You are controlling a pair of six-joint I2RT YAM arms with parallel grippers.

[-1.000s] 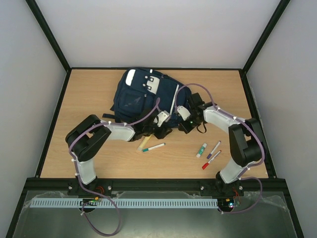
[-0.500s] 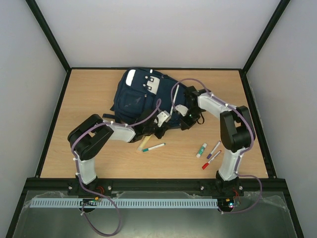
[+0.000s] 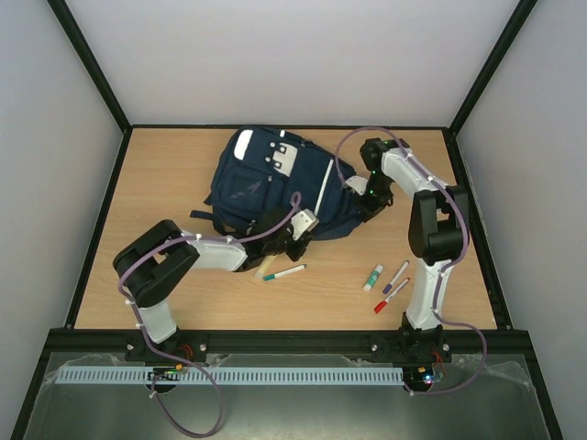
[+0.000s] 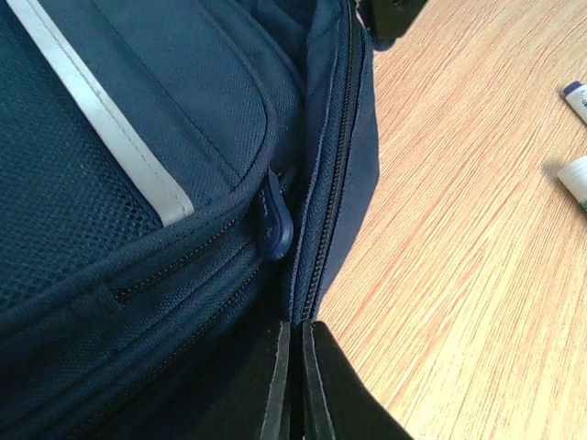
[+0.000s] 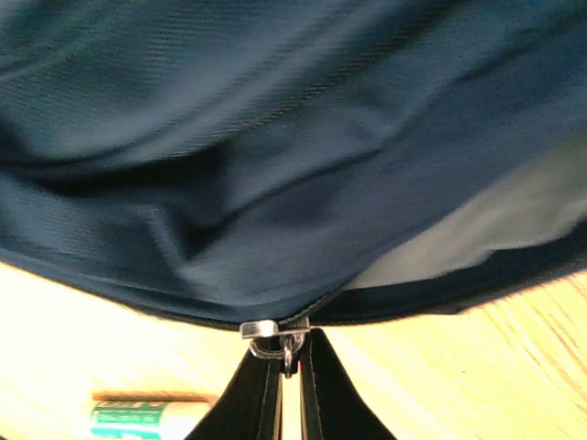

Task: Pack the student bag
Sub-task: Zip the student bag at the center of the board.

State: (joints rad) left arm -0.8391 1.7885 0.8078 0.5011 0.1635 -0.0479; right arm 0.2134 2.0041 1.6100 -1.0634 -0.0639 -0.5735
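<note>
The bag (image 3: 271,181) lies flat on the table (image 3: 165,174), in the far half and a little left of centre, with its grey-white patch (image 3: 285,161) facing up. My left gripper (image 4: 295,326) is at the bag's near edge. Its fingers are pressed together on the seam, where the zip track (image 4: 335,174) runs straight down into the tips. Just above them a blue tab (image 4: 274,223) hangs from a second zip, and a white stripe (image 4: 110,119) crosses the pocket to the left. My right gripper (image 5: 288,353) is at the bag's right side, its arm reaching far forward. Its fingers are clamped on the small ring hanging under a metal slider (image 5: 260,328) at the fabric's lower edge. That view is blurred, so I cannot tell which pocket this zip belongs to. On the bare wood near my left arm lie a green pen (image 3: 285,272) and a yellow pen (image 3: 266,265), touching or nearly so. Farther right, well apart from the bag, lie a green-capped stick (image 3: 372,278), a purple pen (image 3: 396,276) and a red pen (image 3: 391,297), close together.
</note>
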